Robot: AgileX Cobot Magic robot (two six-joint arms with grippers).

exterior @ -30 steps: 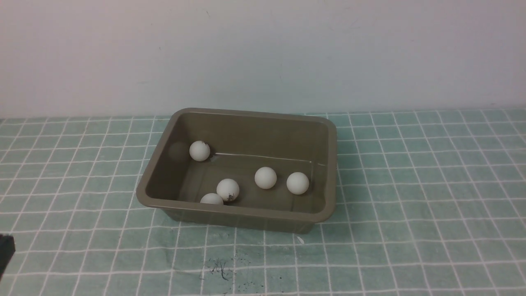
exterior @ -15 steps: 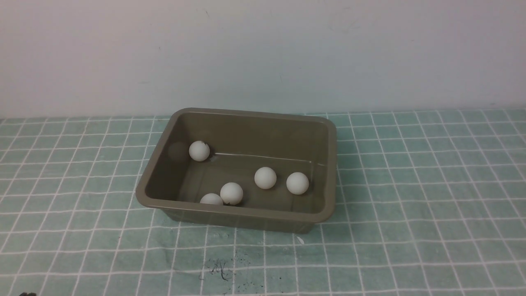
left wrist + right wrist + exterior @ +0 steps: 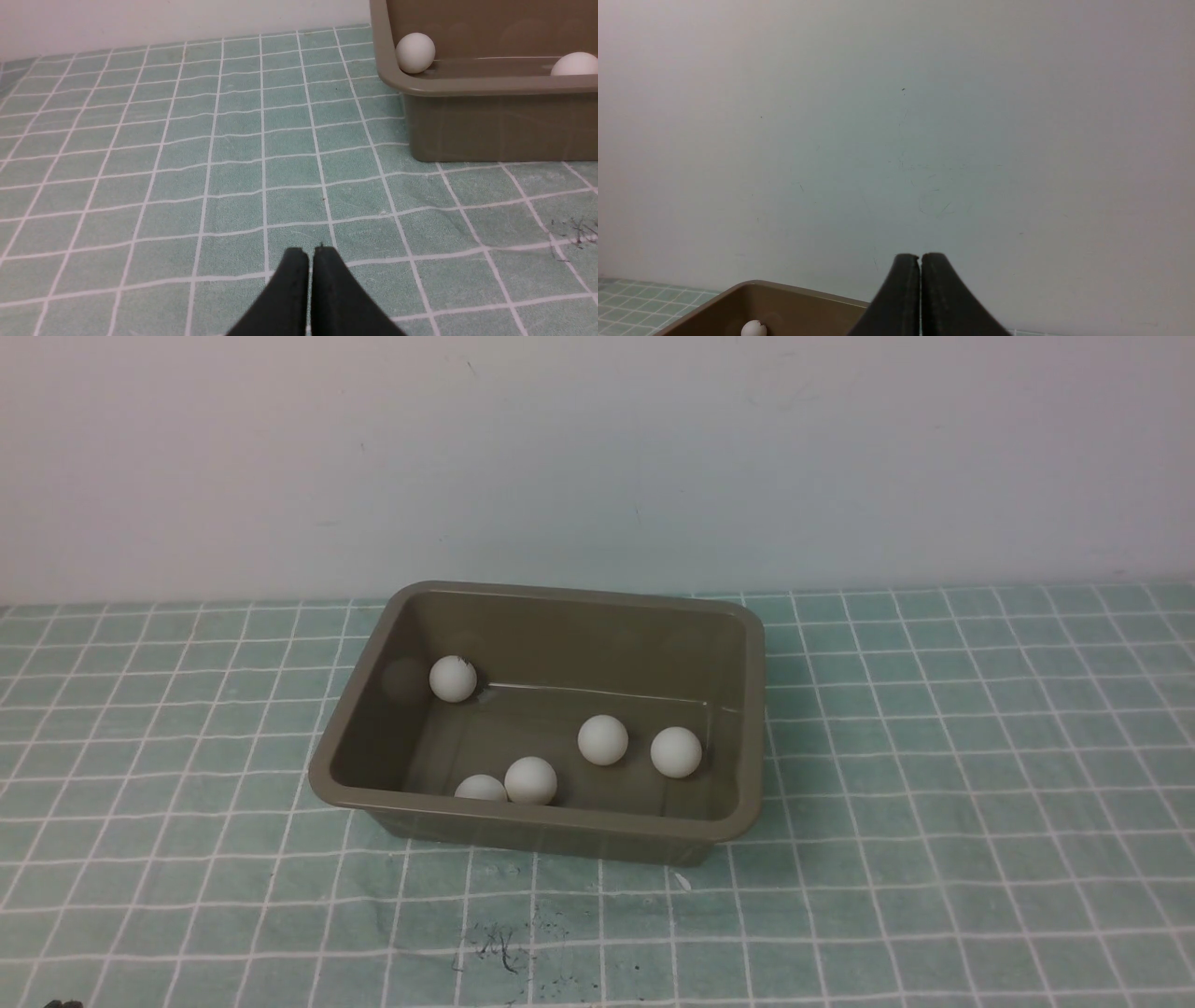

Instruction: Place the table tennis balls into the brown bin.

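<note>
The olive-brown bin [image 3: 537,812] stands mid-table in the front view, and all the white table tennis balls lie inside it. One ball [image 3: 453,679] rests in the far left corner, two [image 3: 603,740] [image 3: 676,752] on the floor toward the right, and two [image 3: 530,780] [image 3: 480,788] touch at the near wall. The left wrist view shows the bin [image 3: 495,121] with two balls [image 3: 415,52] [image 3: 577,64], and my left gripper [image 3: 310,254] shut and empty over the cloth. My right gripper [image 3: 920,259] is shut and empty, facing the wall above the bin [image 3: 794,303].
A green cloth with a white grid [image 3: 934,803] covers the table. A pale wall [image 3: 597,457] rises right behind the bin. Dark scribble marks [image 3: 499,947] stain the cloth in front of the bin. Neither arm shows in the front view.
One ball rolled slightly toward the near wall and still touches the ball there. A dark piece of the left arm left the front view's lower left edge.
</note>
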